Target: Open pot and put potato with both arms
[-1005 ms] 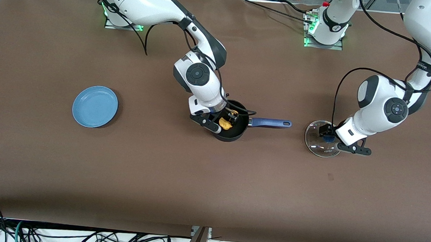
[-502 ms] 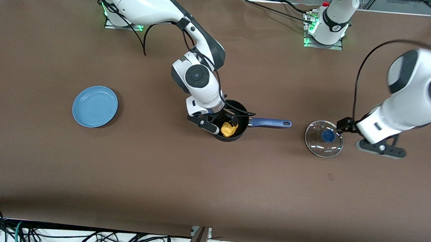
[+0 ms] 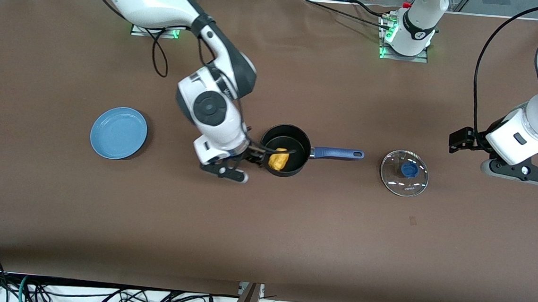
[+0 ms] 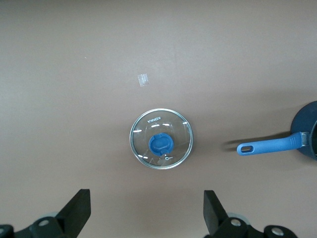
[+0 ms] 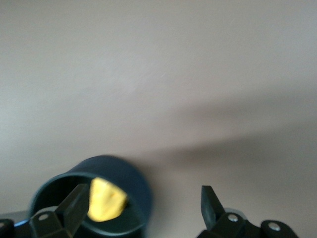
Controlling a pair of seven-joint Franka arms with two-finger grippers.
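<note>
Right gripper (image 3: 251, 160): black, two-fingered, fingers (image 5: 73, 204) spread wide and holding nothing; it is up in the air over the table just beside the pot, at the rim toward the right arm's end.
Lid (image 3: 404, 173): round clear glass with a metal edge and a blue knob, lying flat on the table toward the left arm's end, apart from the pot; the tip of the pot's handle points at it.
Potato (image 3: 279, 159): small, lumpy, yellow-orange; it sits inside the open pot against the wall nearer the front camera.
Pot (image 3: 298, 141): small round black saucepan, open, its long straight blue handle pointing toward the left arm's end.
Plate (image 3: 118, 133): flat, round, pale blue, bare, well apart from the pot toward the right arm's end.
Left gripper (image 3: 466, 141): black fingers (image 4: 77, 211) wide apart, gripping nothing; raised over bare table near the lid, toward the left arm's end.
Table (image 3: 263, 226): covered in plain, matte brown material.
</note>
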